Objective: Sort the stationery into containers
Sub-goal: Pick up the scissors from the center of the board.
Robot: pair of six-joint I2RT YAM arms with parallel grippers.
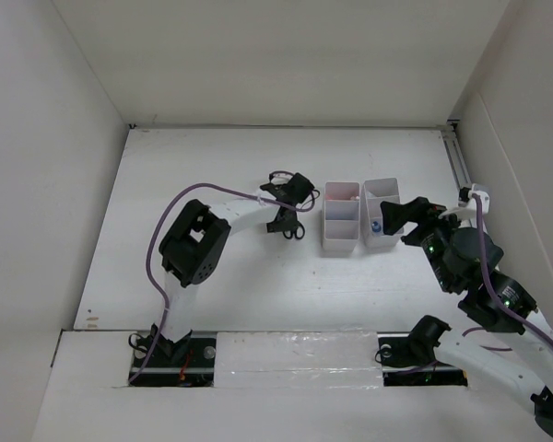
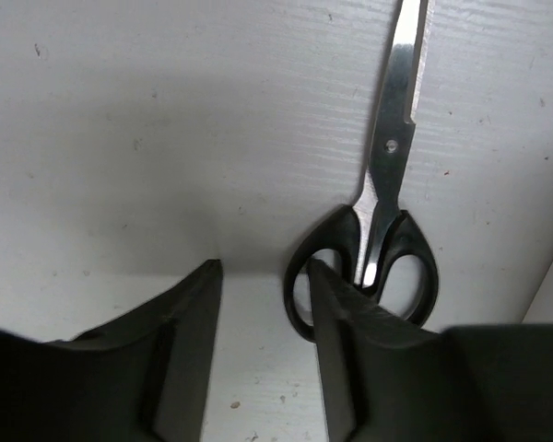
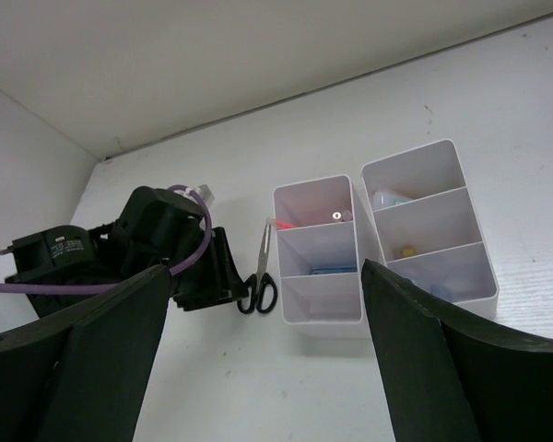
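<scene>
The black-handled scissors (image 2: 373, 262) lie flat on the table, blades pointing away; they also show in the top view (image 1: 295, 230) and the right wrist view (image 3: 262, 253). My left gripper (image 2: 263, 276) is mostly closed and low over the table, its right finger (image 2: 336, 350) overlapping the scissors' left handle loop. Two white divided containers (image 1: 341, 241) (image 1: 394, 189) stand side by side to the right of the scissors. In the right wrist view the left box (image 3: 323, 308) holds pink and blue items, and the right box (image 3: 465, 276) holds several small items. My right gripper (image 1: 396, 219) is open and empty, above the right box's near end.
The left arm (image 3: 166, 249) sits just left of the scissors and boxes. White walls enclose the table at the back and on both sides. A metal rail (image 1: 459, 166) runs along the right wall near the boxes.
</scene>
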